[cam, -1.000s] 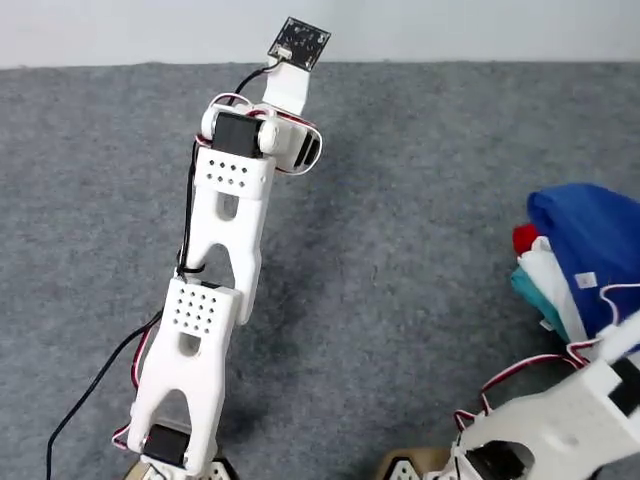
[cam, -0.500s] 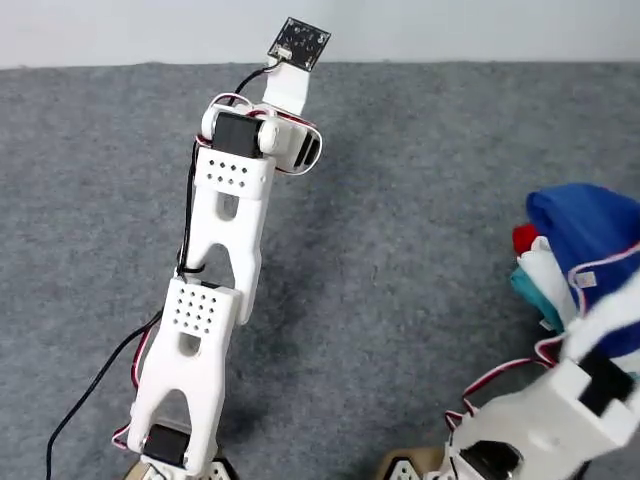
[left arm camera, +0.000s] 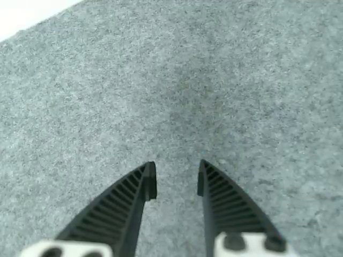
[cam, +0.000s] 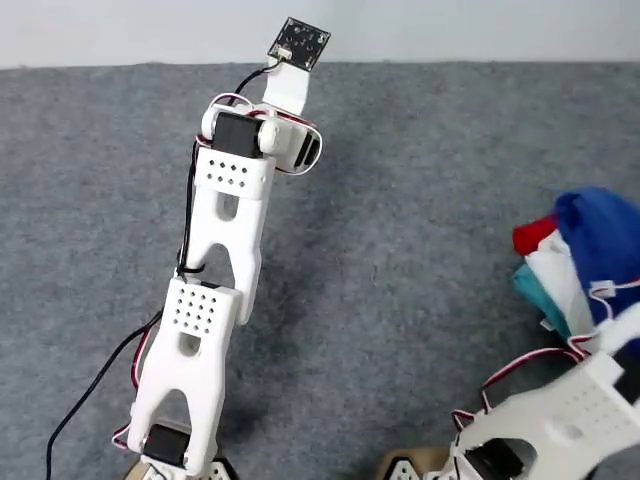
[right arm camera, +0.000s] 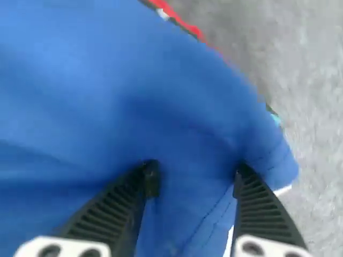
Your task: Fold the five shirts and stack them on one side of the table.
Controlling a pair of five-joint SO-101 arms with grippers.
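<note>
The shirts [cam: 548, 268] sit stacked aside, likely nearly done; left jaws spread empty, right jaws spread over the blue shirt [right arm camera: 134, 80].

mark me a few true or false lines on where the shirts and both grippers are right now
1. The blue shirt lies on top of the pile near the right arm. True.
2. The left gripper is shut on a shirt. False: it is open over the bare grey table.
3. The right gripper is open, with the blue shirt right under its fingertips. True.
4. A red shirt lies alone in the middle of the table. False: the red shirt peeks out of the pile, under the blue one.
</note>
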